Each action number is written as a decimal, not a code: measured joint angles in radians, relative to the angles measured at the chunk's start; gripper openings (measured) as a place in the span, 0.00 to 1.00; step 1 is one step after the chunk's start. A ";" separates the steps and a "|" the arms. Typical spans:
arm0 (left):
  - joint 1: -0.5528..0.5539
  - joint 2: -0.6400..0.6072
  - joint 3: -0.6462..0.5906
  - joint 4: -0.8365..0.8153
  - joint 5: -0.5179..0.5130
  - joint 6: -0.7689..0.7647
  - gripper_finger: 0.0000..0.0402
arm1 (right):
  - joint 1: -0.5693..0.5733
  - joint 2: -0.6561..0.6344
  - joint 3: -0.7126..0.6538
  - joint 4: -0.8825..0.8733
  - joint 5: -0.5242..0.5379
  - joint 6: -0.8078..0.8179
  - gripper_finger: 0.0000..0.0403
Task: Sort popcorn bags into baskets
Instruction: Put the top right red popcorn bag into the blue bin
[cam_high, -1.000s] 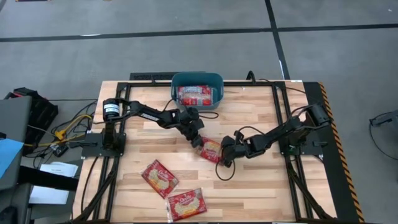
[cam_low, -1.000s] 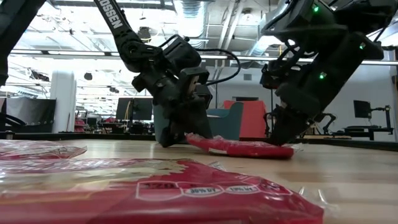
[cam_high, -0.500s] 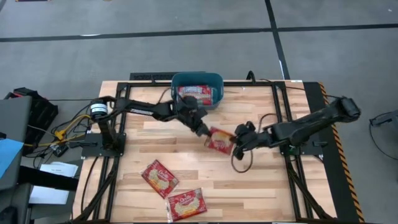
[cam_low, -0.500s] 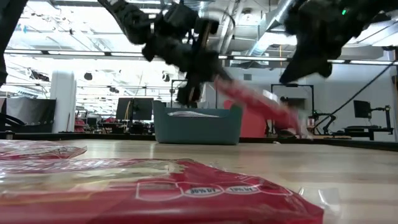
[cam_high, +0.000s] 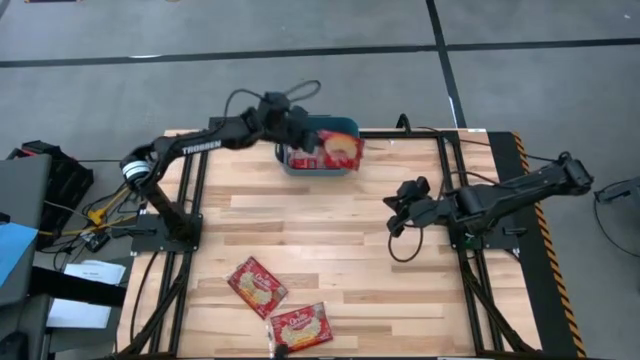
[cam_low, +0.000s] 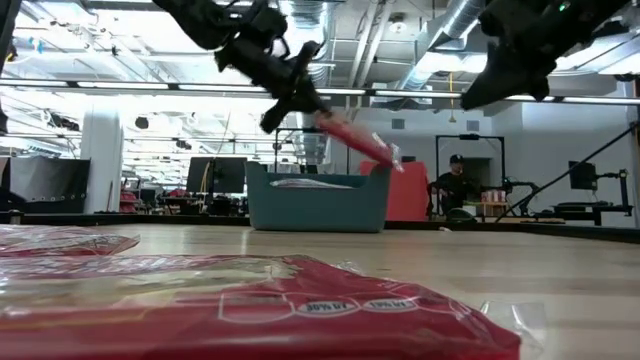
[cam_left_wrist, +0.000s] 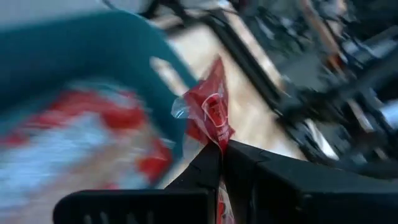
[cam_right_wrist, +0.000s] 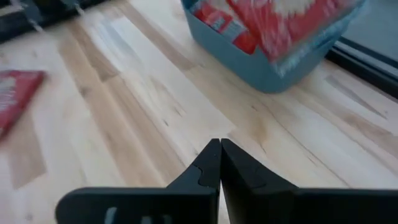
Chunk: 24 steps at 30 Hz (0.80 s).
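My left gripper (cam_high: 303, 136) is shut on a red popcorn bag (cam_high: 341, 148) above the teal basket (cam_high: 349, 126) at the table's far edge. In the low view the bag (cam_low: 357, 140) slopes down from the gripper (cam_low: 305, 101) over the basket (cam_low: 318, 201). Another red bag (cam_high: 303, 153) lies inside the basket. Two more bags (cam_high: 257, 285) (cam_high: 298, 327) lie flat on the table's near left. My right gripper (cam_high: 399, 208) is shut and empty, above the table right of centre; it shows shut in its wrist view (cam_right_wrist: 219, 153). My left gripper pinches an edge of the red bag (cam_left_wrist: 215, 132) between its two fingers. The fingers come from the table's left, slanting down. The bag sticks out past the fingertips, tilted with its free end (cam_low: 390, 157) lower, lifted clear above the basket.
The basket's rim (cam_right_wrist: 267, 74) and the held bag (cam_right_wrist: 292, 18) show ahead of my right gripper. A bag (cam_low: 250, 305) fills the low view's foreground. Black frame rails (cam_high: 452, 190) run along the table's sides. Bare wood (cam_high: 330, 250) lies mid-table.
My left gripper has lifted the red bag off the table's middle and carried it up and toward the far edge, to above the basket; the bag now hangs tilted in the air. My right gripper has drawn away from the bag, toward the table's right and far side.
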 joint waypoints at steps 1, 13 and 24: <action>0.024 0.000 0.000 -0.015 -0.003 0.001 0.00 | -0.005 0.009 0.000 -0.003 -0.003 -0.006 0.08; 0.150 0.022 -0.001 -0.219 -0.198 0.114 0.00 | -0.019 0.093 0.000 0.009 -0.004 -0.011 0.08; 0.160 0.096 -0.002 -0.268 -0.267 0.137 0.12 | -0.035 0.094 0.000 0.017 -0.004 -0.018 0.10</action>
